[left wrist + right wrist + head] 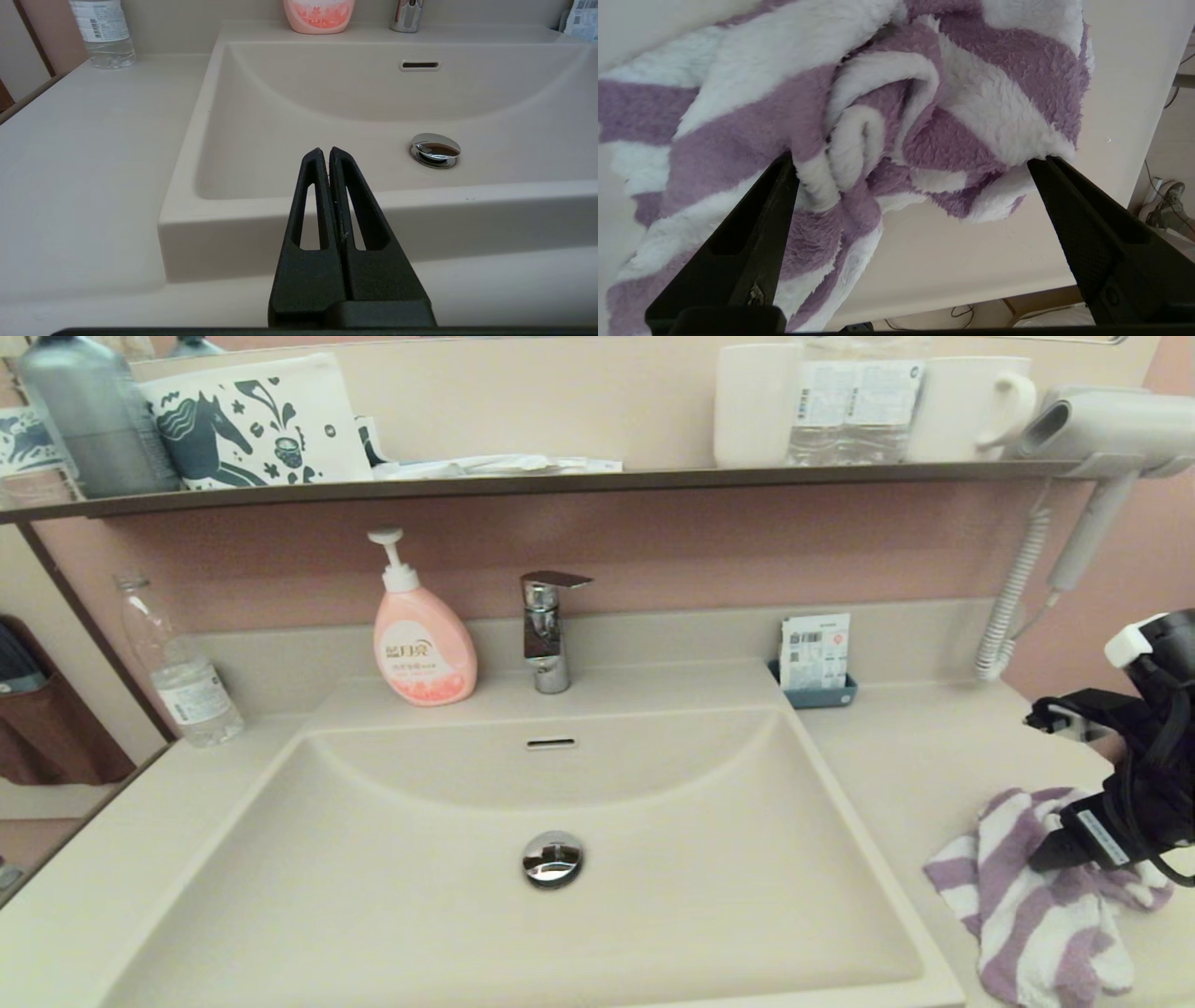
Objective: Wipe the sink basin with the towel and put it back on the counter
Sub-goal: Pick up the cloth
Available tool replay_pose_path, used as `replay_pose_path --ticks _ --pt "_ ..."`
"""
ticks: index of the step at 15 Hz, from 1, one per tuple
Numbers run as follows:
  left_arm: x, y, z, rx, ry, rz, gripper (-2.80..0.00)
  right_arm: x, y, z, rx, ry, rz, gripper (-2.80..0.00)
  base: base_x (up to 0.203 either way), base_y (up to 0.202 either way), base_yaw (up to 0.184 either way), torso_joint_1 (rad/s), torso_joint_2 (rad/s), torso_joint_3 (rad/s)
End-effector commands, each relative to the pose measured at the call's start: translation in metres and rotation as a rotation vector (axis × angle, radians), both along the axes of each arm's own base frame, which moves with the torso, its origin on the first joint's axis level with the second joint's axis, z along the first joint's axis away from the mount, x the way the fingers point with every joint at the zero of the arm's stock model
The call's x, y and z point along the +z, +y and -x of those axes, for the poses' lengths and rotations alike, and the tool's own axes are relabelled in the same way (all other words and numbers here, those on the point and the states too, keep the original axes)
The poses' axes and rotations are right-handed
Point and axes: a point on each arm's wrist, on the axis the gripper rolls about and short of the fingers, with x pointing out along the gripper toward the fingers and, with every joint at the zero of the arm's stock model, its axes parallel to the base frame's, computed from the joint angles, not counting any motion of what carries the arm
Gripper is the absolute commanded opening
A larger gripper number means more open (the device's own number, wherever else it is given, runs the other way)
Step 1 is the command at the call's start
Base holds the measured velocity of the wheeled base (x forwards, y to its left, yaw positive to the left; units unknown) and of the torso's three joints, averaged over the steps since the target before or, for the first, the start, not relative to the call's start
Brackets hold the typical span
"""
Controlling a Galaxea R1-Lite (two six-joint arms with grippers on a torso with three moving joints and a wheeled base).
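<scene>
The purple and white striped towel [1032, 905] lies bunched on the counter [924, 765] to the right of the sink basin [392, 896]. My right gripper [915, 161] is open, its fingers standing wide on either side of the towel's crumpled end [887, 116], their tips against the pile. In the head view that arm [1134, 793] reaches in from the right edge over the towel. My left gripper [325, 151] is shut and empty, hanging before the basin's front rim [420, 200], the chrome drain plug [435, 149] beyond it. The basin [327, 116] holds nothing.
A pink soap pump bottle [422, 635] and chrome tap [549, 630] stand behind the basin. A clear water bottle [182, 667] is at the back left, a blue holder with a packet [815, 658] at the back right. A hair dryer [1092, 439] hangs near the shelf.
</scene>
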Motion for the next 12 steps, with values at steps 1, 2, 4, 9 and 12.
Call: replay_pose_path --ticks 1,2,4,9,12 --pt "0.000 0.000 0.000 0.000 0.001 0.001 -2.80 -0.007 -0.001 -0.005 -0.007 0.027 0.001 0.00 0.000 0.000 0.000 0.000 0.00 0.000" --pt "0.000 0.000 0.000 0.000 0.001 0.001 -2.80 -0.009 -0.001 -0.006 -0.008 0.036 -0.003 0.00 0.000 0.000 0.000 0.000 0.00 0.000" --pt "0.000 0.000 0.000 0.000 0.001 0.001 -2.80 -0.013 -0.001 -0.010 -0.001 0.008 -0.026 0.00 0.000 0.000 0.000 0.000 0.00 0.000" --pt "0.000 0.000 0.000 0.000 0.001 0.001 -2.80 -0.026 -0.004 -0.008 0.024 -0.013 -0.157 -2.80 0.000 0.000 0.000 0.000 0.00 0.000" --pt "0.000 0.000 0.000 0.000 0.001 0.001 -2.80 -0.025 -0.004 0.001 0.035 -0.015 -0.207 -2.80 0.000 0.000 0.000 0.000 0.00 0.000"
